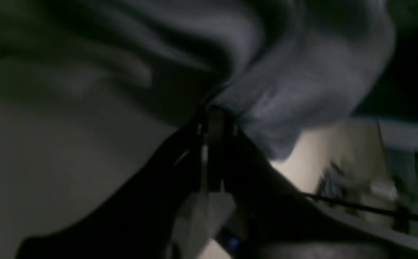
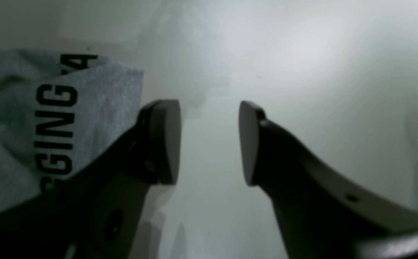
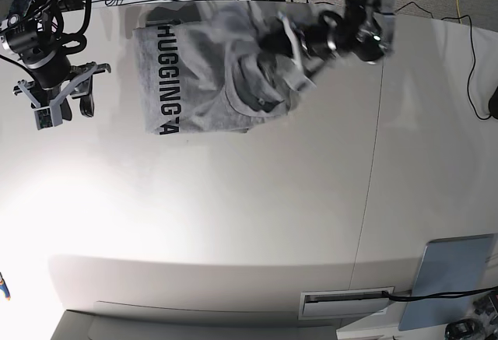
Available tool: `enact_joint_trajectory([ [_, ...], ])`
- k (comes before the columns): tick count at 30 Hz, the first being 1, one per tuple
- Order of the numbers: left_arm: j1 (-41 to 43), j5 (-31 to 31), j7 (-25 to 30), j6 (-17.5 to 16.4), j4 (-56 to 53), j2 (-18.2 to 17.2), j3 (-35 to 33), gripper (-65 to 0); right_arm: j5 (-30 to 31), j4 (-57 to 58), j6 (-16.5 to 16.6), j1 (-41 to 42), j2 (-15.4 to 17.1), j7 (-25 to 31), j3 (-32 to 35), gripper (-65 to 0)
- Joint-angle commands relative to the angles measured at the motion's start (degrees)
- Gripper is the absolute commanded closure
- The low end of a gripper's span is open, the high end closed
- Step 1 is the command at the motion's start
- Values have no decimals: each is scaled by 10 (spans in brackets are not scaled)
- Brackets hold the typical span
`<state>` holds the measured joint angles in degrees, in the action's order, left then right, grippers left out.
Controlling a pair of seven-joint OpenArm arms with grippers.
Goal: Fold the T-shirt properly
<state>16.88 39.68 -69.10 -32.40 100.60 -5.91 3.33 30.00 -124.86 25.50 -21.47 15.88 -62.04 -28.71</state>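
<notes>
Left wrist: left gripper [image 1: 209, 118] has its fingertips together, clamped on a fold of the grey T-shirt [image 1: 288, 82]; blurry view, no writing legible, pale floor [image 1: 313, 154] and some out-of-focus clutter lower right. Right wrist: right gripper [image 2: 209, 144] apart, nothing between the fingertips, over bare light tabletop [image 2: 302, 151]; T-shirt sits off to the left of that view, black block letters running sideways, "GGING" readable plus an "A" (part of the print is hidden by a fold). Base: T-shirt lies near the table's far edge, between the arms, flat on the lettered side, bunched where the left gripper has it; print reads "HUGGING" with an "A" below. Right gripper is beside the shirt, not touching. White glossy surface, black cables [image 3: 440, 296] lower right, light-blue panel [image 3: 445, 282] near the bottom right corner.
</notes>
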Motion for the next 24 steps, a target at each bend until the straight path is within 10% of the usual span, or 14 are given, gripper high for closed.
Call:
enact_joint_trajectory([
  [1, -7, 10, 5, -2, 9, -4, 11, 0, 3, -10, 0, 0, 8, 17, -3, -262],
  [20, -18, -50, 142, 35, 9, -128, 66, 0, 6, -10, 0, 0, 8, 21, -1, -262],
  [24, -18, 8, 161, 35, 10, -167, 66, -221, 11, 5, 0, 0, 8, 26, -1, -261],
])
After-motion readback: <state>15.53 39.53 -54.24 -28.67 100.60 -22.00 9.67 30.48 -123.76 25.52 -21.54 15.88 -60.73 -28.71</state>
